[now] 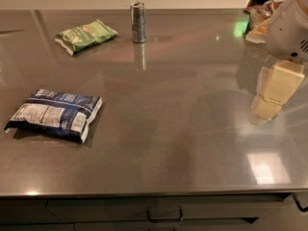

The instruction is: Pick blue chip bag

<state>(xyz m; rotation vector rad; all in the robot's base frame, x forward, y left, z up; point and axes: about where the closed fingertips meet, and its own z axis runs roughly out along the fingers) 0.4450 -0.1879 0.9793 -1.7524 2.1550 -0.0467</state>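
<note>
The blue chip bag (pixel 53 114) lies flat near the left edge of the bench (pixel 192 148), closer to the front edge than the back. It is a puffy, pillow-shaped packet of glossy dark navy film. A white panel of fine print covers much of its left half, and a white crimped seal runs along its right end. Its long side sits at a slight angle to the front edge.

The gripper (pixel 272 93) hangs over the right edge of the bench, well apart from the bag. It is made of blocky, cream-coloured parts below a rounded white arm housing (pixel 288 28). Whether it is wide or narrow cannot be told from this angle, and it holds nothing visible.

The benchtop is smooth grey metal with a dull sheen that mirrors the lights. Toward the back left lies a smaller, crinkled green chip bag (pixel 85 35). Just to its right a slim silver can (pixel 138 22) stands upright by the back edge. A dark metal drawer handle (pixel 164 215) shows below the front edge.
</note>
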